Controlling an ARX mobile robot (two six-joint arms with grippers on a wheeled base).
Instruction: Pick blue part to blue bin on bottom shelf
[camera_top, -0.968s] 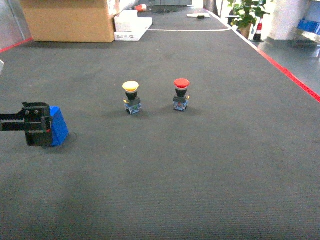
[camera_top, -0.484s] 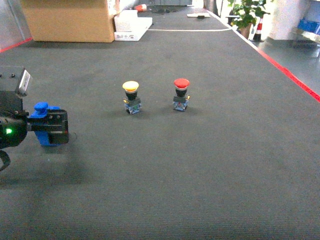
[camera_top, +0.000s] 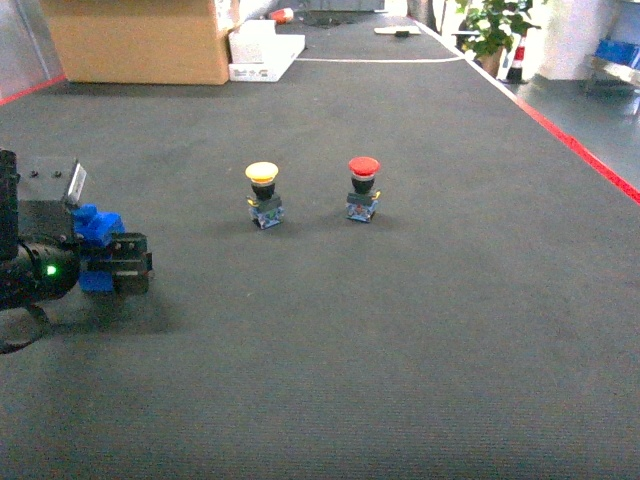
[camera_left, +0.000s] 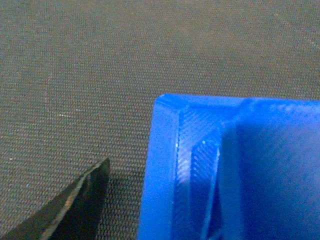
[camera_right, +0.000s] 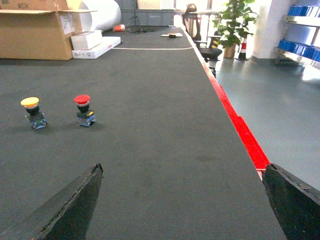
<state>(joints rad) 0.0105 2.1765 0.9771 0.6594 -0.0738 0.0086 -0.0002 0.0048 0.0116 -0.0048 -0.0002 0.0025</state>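
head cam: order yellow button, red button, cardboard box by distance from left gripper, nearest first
1. Yellow button, mid-floor, just right of the left gripper, which is closing around the blue part.
2. Red button, further right, beside the yellow one.
3. Cardboard box, far back at top left.

A big dark grey mat (camera_top: 400, 330) covers the floor. Far left sits a brown cardboard box (camera_top: 140, 40). A red line (camera_top: 590, 160) runs down the right side, with a green plant (camera_top: 492, 25) far off
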